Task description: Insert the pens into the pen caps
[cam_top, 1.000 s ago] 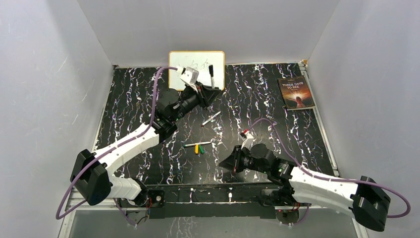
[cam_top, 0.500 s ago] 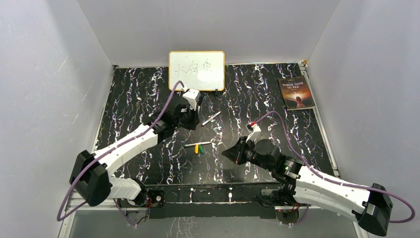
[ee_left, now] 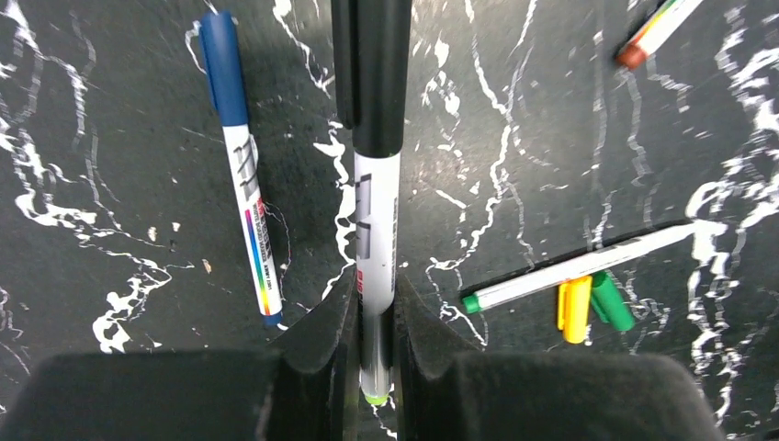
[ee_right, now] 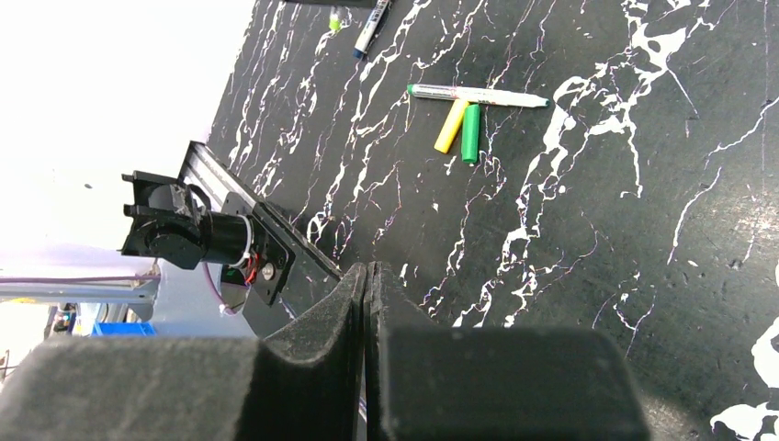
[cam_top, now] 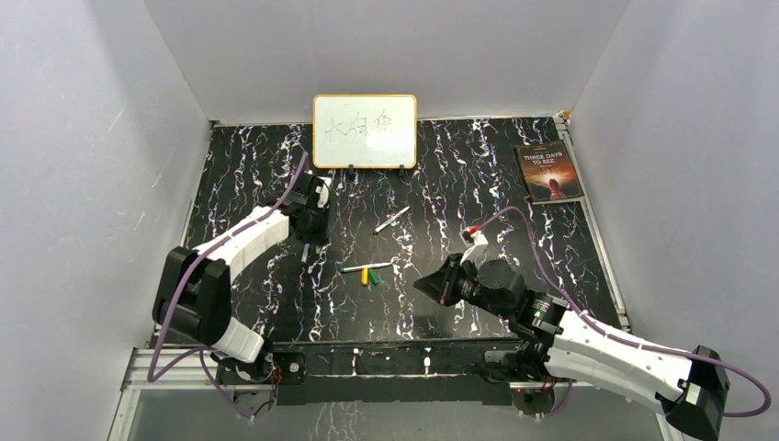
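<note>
A black-capped pen is clamped in the left gripper — its jaws closed onto the barrel — just beside a blue-capped pen lying on the table. The right gripper is pressed fully together with nothing held; an uncapped pen, yellow cap and green cap are seen lying together ahead of it.

Beneath my left hand lies a black marble-patterned worktop veined in white. Just left of the hand rests a whitish blue-capped marker pen. To the right lies an uncapped green-tipped white pen, with a stubby yellow plastic cap and a green plastic cap side by side just beside it. Farther right is a red-tipped pen.
</note>
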Action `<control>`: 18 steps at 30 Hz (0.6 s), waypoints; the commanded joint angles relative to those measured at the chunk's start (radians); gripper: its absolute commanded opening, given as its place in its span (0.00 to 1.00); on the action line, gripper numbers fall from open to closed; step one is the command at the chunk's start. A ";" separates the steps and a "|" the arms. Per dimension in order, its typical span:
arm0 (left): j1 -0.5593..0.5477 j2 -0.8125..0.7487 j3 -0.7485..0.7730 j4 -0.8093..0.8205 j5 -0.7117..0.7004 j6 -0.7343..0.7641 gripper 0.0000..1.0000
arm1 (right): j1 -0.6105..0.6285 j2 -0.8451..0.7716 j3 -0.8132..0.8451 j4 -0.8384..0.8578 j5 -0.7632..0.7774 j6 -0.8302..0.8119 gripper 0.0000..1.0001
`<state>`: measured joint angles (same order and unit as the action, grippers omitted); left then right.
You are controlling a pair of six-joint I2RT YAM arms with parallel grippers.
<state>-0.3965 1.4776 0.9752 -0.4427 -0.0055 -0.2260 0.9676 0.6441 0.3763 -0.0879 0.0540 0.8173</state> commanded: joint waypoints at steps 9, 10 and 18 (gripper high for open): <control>0.017 0.133 0.014 -0.087 -0.022 0.051 0.00 | 0.003 -0.037 -0.017 0.022 0.003 -0.003 0.00; 0.018 0.141 0.015 -0.090 -0.027 0.051 0.00 | 0.003 -0.036 -0.017 0.022 0.004 -0.003 0.00; 0.018 0.157 0.001 -0.110 -0.068 0.038 0.00 | 0.002 -0.040 -0.019 0.021 0.013 0.000 0.00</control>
<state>-0.3851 1.6485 0.9783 -0.5117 -0.0467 -0.1837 0.9676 0.6209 0.3618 -0.1043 0.0540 0.8173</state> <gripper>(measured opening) 0.102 0.002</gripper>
